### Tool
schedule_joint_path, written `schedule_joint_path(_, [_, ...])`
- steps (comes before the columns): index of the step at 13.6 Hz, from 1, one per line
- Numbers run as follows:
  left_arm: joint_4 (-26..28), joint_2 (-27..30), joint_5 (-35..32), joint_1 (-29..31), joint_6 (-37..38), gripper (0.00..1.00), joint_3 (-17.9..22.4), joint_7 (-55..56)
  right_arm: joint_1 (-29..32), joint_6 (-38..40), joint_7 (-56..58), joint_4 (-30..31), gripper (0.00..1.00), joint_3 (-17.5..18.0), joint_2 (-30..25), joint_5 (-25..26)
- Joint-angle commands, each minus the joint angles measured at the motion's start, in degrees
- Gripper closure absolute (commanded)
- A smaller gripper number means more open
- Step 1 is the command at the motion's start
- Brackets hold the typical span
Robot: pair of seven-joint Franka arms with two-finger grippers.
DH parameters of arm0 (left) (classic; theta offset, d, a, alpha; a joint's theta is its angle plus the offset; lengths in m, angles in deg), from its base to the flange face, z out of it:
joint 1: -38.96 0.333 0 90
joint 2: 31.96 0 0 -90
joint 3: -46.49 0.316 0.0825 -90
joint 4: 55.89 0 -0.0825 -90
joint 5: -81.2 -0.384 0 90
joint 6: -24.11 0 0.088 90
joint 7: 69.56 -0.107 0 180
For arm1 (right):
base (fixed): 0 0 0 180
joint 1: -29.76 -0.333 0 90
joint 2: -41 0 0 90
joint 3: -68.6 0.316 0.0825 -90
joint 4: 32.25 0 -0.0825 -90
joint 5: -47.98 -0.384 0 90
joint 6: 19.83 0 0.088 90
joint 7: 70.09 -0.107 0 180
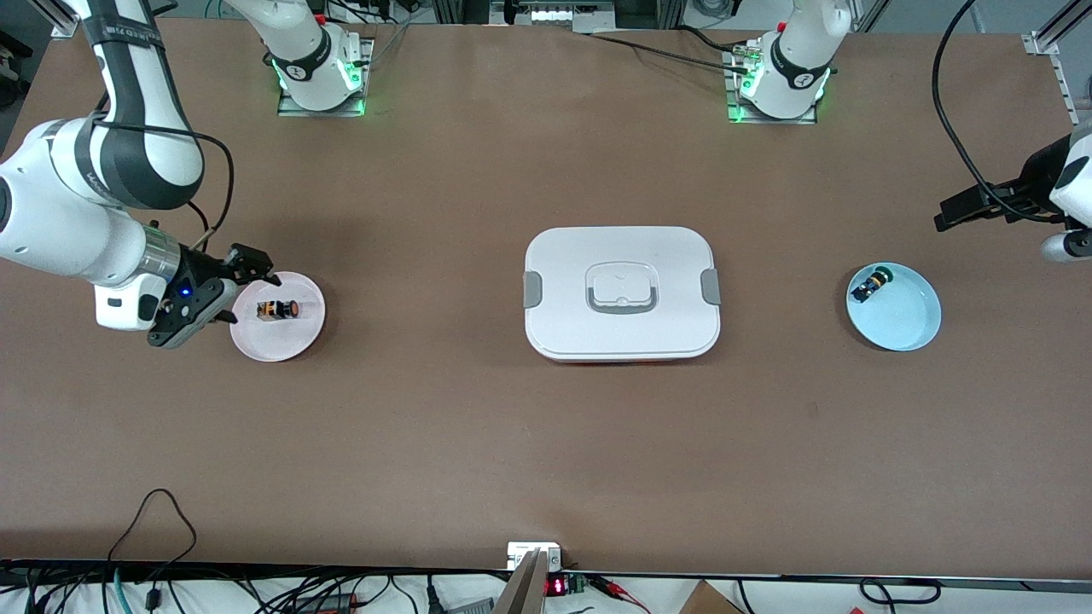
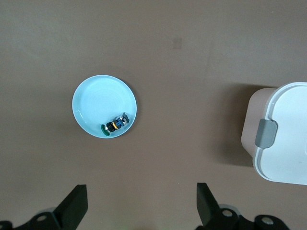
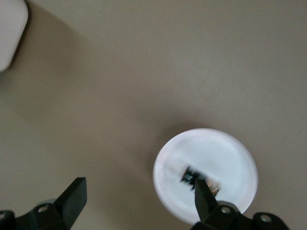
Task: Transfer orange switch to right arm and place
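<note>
Table (image 1: 546, 443): brown, flat surface; cables and small electronics run along its edge nearest the front camera.

Pink plate (image 1: 256, 341): round and shallow, at the right arm's end of the table. Carries one item.

Orange switch (image 1: 277, 309): lies on its side near the middle of the pink plate, black body with the orange cap turned toward the table's centre. Nothing grips it. In the right wrist view it shows as a dark blurred shape (image 3: 199, 178) on the plate (image 3: 225, 153).

Right gripper (image 1: 213, 294): black claw, fingers spread apart and empty, up in the air over the pink plate's rim on the side toward the right arm's end of the table. One finger (image 3: 204, 196) shows in front of the switch in the right wrist view; it does not touch it.

White lidded box (image 1: 622, 292): rounded rectangle at the table's centre, grey clasps at two ends, recessed handle on top.

Blue plate (image 1: 904, 320): round, at the left arm's end of the table.

Green-capped switch (image 1: 873, 282): lies inside the blue plate by the rim farther from the front camera.

Left gripper (image 2: 141, 206): fingers spread wide, empty, up in the air over bare table just beside the blue plate (image 2: 96, 103); this arm waits.

Arm bases: both stand along the table edge farthest from the front camera, lit green.
</note>
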Motion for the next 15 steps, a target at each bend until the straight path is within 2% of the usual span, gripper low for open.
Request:
schedule_joint_path(1, [-1.11,-0.43,0.30,-0.83,0.66,0.00,0.74,-0.10,-1.15,9.12,-18.53,-4.24,0.00,-0.06,-0.82,-0.78])
schedule_joint_path(4, [-1.03,-0.43,0.39,-0.83,0.66,0.00,0.74,-0.10,-3.08,19.66,-31.83,-10.21,0.00,-0.14,-0.74,2.19])
schedule_joint_path(6, [-1.02,-0.43,1.09,-0.83,0.66,0.00,0.83,-0.10,-4.04,24.95,-32.57,-14.51,0.00,-0.14,-0.83,8.94])
schedule_joint_path(8, [-1.02,-0.43,1.18,-0.83,0.66,0.00,0.83,-0.10,-4.23,25.33,-32.48,-17.16,0.00,-0.32,-1.27,15.89])
schedule_joint_path(9, [-1.02,-0.43,1.18,-0.74,0.74,0.00,0.83,-0.10,-3.62,24.37,-32.48,-18.39,0.00,-1.10,-1.36,17.74])
schedule_joint_path(12, [-1.02,-0.51,1.27,-0.83,0.66,0.00,0.83,-0.10,-2.29,23.12,-33.53,-19.54,0.00,-5.32,-1.62,17.76])
schedule_joint_path(14, [-1.02,-0.51,1.36,-0.74,0.66,0.00,0.83,-0.10,-1.59,23.74,-33.63,-18.50,0.00,-5.59,-2.67,18.72])
schedule_joint_path(15, [-1.02,-0.51,1.36,-0.74,0.66,0.00,0.83,-0.10,-1.07,23.05,-32.93,-15.88,0.00,-5.59,-4.15,18.73])
